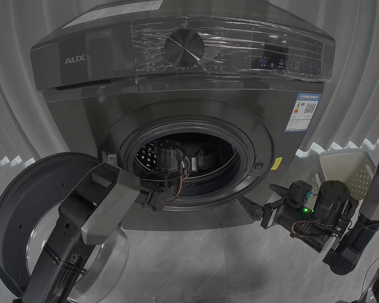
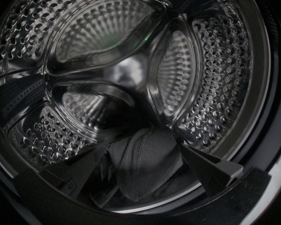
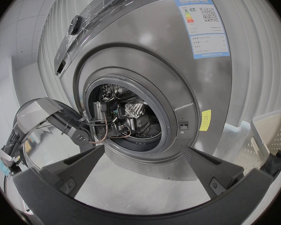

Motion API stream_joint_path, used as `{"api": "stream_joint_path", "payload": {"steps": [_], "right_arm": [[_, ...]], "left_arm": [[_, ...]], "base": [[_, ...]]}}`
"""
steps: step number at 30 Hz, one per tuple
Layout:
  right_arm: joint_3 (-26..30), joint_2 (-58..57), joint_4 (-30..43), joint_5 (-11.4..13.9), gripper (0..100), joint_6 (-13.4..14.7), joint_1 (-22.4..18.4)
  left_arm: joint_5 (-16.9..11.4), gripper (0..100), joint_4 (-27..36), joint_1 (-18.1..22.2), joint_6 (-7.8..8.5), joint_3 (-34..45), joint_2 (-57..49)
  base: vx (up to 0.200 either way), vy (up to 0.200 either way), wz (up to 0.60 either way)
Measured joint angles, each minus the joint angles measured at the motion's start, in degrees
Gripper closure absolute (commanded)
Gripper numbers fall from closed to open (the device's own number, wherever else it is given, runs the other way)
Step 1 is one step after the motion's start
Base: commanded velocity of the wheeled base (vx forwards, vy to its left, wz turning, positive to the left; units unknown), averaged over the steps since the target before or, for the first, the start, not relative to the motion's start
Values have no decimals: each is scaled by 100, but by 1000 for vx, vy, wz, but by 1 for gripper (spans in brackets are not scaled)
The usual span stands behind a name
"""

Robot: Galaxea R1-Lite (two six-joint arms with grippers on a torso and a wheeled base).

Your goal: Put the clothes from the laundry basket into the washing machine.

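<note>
Plainly, dark garment [image 2: 143,172] lies low centre of left wrist frame, on drum [image 2: 221,66] floor inside washing machine [image 1: 92,118]. Left claw [image 2: 139,149] spread wide, one finger each side of cloth; contact with pads: cannot tell.

Handling, judged: light, limp, not slippery; sags and drapes. Best pinched at bunched fold, not at flat edge.

Right claw [image 1: 259,194] wide, empty, lower right of head frame, near laundry basket [image 1: 349,169].

Hidden: basket interior cut off at frame edge; dark shape at basket rim in right wrist frame unclear. Left arm's wrist blocks drum interior in head frame.
</note>
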Motion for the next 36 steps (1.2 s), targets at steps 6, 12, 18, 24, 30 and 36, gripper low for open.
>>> {"api": "stream_joint_path", "payload": {"steps": [6,12,18,24,30,36], "right_arm": [[5,0,0,0,0,0,-4],[11,0,0,0,0,-5,-9],[17,0,0,0,0,-2,-12],[38,-4,0,2,0,-2,-17],[50,-17,0,-5,0,0,-23],[77,-67,0,-24,0,4,-6]], "left_arm": [[2,0,-35,-144,22,1245,-663],[5,0,-187,-247,68,2332,-1301],[5,0,-574,-306,137,3098,-1751],[2,0,-772,-472,96,3740,-2197],[2,0,-819,-764,-90,4660,-2903],[2,0,-1044,-1029,-344,5653,-3705]], "base": [[0,0,0],[0,0,0],[0,0,0],[0,0,0],[0,0,0],[0,0,0]]}}
